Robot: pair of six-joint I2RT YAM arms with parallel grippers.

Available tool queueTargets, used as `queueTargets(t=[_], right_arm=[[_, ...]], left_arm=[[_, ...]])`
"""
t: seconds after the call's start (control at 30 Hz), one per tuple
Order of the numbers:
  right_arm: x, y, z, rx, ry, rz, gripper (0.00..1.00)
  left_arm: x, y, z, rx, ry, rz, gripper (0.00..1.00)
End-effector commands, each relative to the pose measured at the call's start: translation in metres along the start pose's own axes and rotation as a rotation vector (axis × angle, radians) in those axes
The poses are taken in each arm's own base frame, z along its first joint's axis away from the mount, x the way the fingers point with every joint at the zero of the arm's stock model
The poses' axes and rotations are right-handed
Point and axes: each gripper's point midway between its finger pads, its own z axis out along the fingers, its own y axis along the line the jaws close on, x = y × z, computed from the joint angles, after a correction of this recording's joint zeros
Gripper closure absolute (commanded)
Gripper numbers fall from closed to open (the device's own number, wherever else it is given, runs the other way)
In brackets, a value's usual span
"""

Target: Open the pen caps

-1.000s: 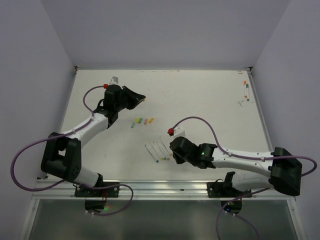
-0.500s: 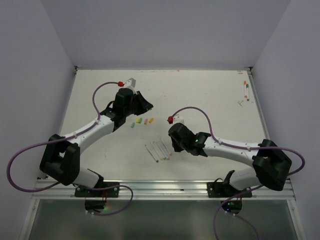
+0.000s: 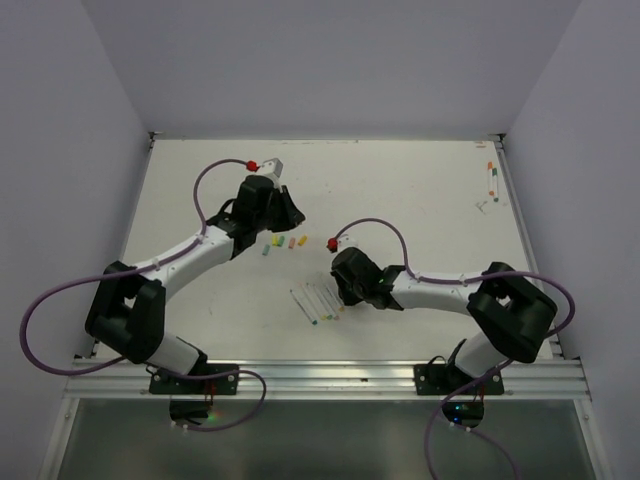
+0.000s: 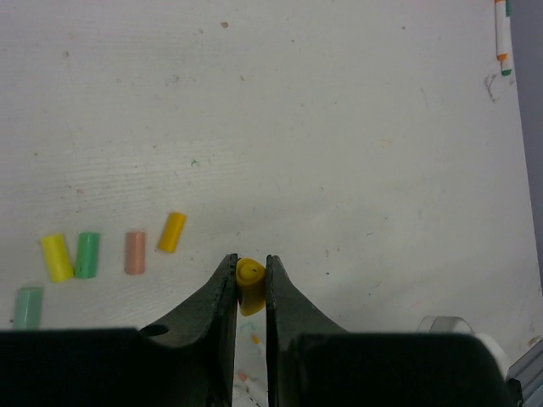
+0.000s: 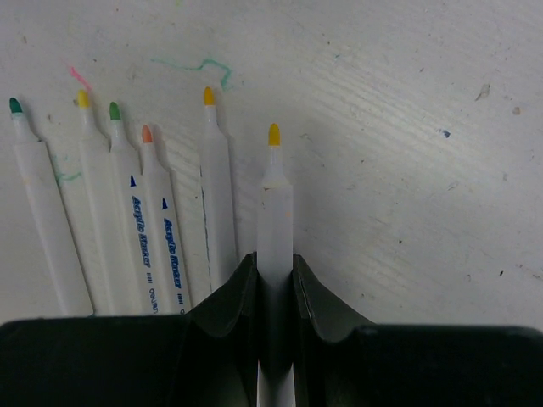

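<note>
Grip detail, both wrists. Your left gripper (image 4: 250, 263) pinches a yellow cap (image 4: 249, 284) with jaws narrow; the cap's lower end is visible between the fingers. Five loose caps (image 4: 135, 252) lie on the table (image 4: 339, 127) to its left, well apart from it. Of these, the pale green cap (image 4: 27, 307) is partly cut off by the gripper body. Your right gripper (image 5: 274, 261) clamps a bare pen (image 5: 274, 199) with its yellow tip exposed and its rear end out of sight. Five uncapped pens (image 5: 153, 220) lie just beside it, barrels running under the gripper body. Far pens (image 3: 492, 182) at the table's right edge are too small overhead to read.
</note>
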Motion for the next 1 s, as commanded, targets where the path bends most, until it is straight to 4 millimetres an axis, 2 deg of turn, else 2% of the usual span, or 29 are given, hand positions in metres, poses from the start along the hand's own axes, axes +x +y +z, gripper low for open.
queueTargets(t=[0.0,0.3,0.37,0.5,0.6,0.73,0.77,0.8,0.83,0.87,0.93,0.97], right_arm=[[-0.004,0.004,0.005,-0.029,-0.038,0.023,0.92],[0.009,0.008,0.010,-0.060,-0.008,0.049,0.75],[0.007,0.011,0.011,-0.073,-0.022,0.056,0.72],[0.009,0.010,0.010,-0.071,-0.021,0.065,0.69],[0.007,0.005,0.005,-0.053,-0.036,0.075,0.68],[-0.008,-0.005,-0.009,0.006,-0.090,0.100,0.66],[-0.015,-0.015,-0.019,0.047,-0.121,0.113,0.61],[-0.021,-0.021,-0.026,0.074,-0.148,0.124,0.55],[-0.026,-0.025,-0.034,0.096,-0.173,0.150,0.47],[-0.037,-0.037,-0.050,0.144,-0.225,0.170,0.35],[-0.050,-0.045,-0.069,0.179,-0.278,0.199,0.21],[-0.055,-0.058,-0.085,0.235,-0.306,0.213,0.08]], left_arm=[[-0.013,-0.003,-0.005,-0.022,-0.035,0.064,1.00],[-0.002,-0.005,0.003,-0.036,-0.009,0.095,1.00],[0.003,-0.005,0.007,-0.046,0.012,0.107,1.00],[0.003,-0.003,0.012,-0.083,0.012,0.127,1.00],[0.005,-0.004,0.016,-0.089,0.018,0.135,1.00],[0.012,-0.013,0.025,-0.108,0.041,0.180,1.00],[0.019,-0.006,0.030,-0.141,0.067,0.191,1.00],[0.015,-0.012,0.033,-0.141,0.064,0.199,1.00],[0.020,-0.014,0.035,-0.148,0.079,0.213,1.00],[0.024,-0.011,0.041,-0.171,0.096,0.223,1.00],[0.033,-0.005,0.049,-0.202,0.117,0.242,1.00],[0.033,-0.005,0.050,-0.216,0.123,0.246,1.00]])
